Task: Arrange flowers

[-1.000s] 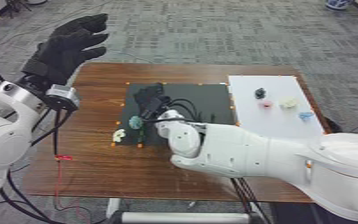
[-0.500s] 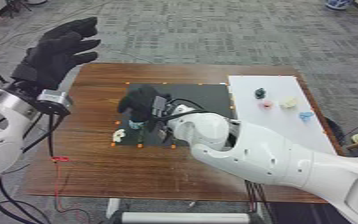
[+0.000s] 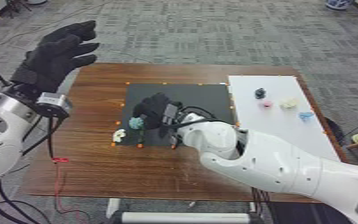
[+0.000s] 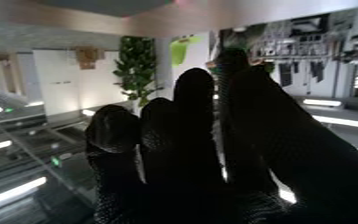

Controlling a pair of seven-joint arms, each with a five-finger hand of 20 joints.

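In the head view my left hand [image 3: 55,57] is raised off the table's left side, fingers straight. My right hand [image 3: 155,106] is over the black mat [image 3: 193,91], with the teal flower [image 3: 136,123] close beside its fingers. Whether they touch is unclear. A cream flower [image 3: 119,135] lies at the mat's near left corner. On the white board [image 3: 246,82] are a dark flower [image 3: 260,93], a pink one [image 3: 267,104], a pale yellow one [image 3: 288,103] and a blue one [image 3: 306,116]. In the right wrist view my right hand [image 4: 189,145] has curled, mostly closed fingers.
The brown table [image 3: 149,175] surrounds the mat, with small orange markers along the mat's edges. My right forearm crosses the table's near right part and the board's near end. A red cable [image 3: 60,160] hangs over the table's left side.
My right hand first turned and came over the teal flower, then shifted rightward, uncovering it. The right forearm swung toward the near side. My left hand moved slightly left.
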